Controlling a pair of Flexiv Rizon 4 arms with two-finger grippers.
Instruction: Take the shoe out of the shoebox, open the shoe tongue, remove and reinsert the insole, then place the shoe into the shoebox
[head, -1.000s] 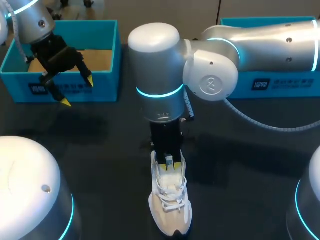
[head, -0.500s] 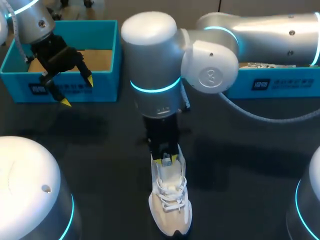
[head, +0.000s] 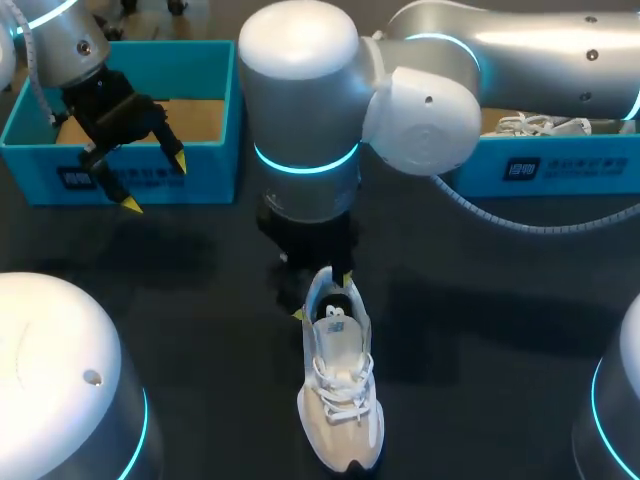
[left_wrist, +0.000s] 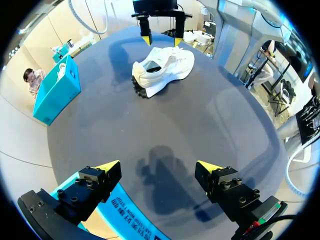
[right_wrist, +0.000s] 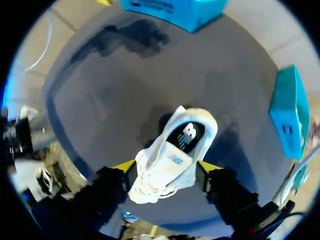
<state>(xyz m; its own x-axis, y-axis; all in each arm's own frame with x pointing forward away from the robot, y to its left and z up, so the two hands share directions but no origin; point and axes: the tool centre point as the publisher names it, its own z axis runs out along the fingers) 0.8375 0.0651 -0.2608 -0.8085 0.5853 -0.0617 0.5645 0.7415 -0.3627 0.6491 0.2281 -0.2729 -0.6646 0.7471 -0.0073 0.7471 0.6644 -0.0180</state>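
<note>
Currently at stage: the shoe (head: 340, 400) is out of its box and stands on the bench (head: 200, 300), mid-width, close to the robot-side edge, toe toward that edge.
Done: removal from the box, judged from where the shoe lies.
Undetermined: a dark insole (right_wrist: 187, 136) lies seated in the shoe mouth. Whether it awaits removal or has been put back cannot be told. The tongue (right_wrist: 169, 161) appears to lie in its usual place under the laces, though the view is poor.
Outstanding: at least the return of the shoe to the box, possibly the tongue and insole work too.
Right claw (right_wrist: 166, 166): wide, one finger on either side of the shoe, gripping nothing as far as can be seen.
Left claw (head: 155, 183): wide and empty, hanging just before the left shoebox (head: 215, 170) at the far left corner.
Left shoebox: bare cardboard floor.
Right shoebox (head: 560, 165): far right corner, holding a second white shoe (head: 540, 125).
Right wrist view only: looks straight down into the shoe mouth, which the arm partly hides from the head view.
Head view only: shows the contents of both boxes.
Left wrist view only: shows the shoe side-on, sole flat on the bench, with the right claw's tips seemingly just above its heel end.
</note>
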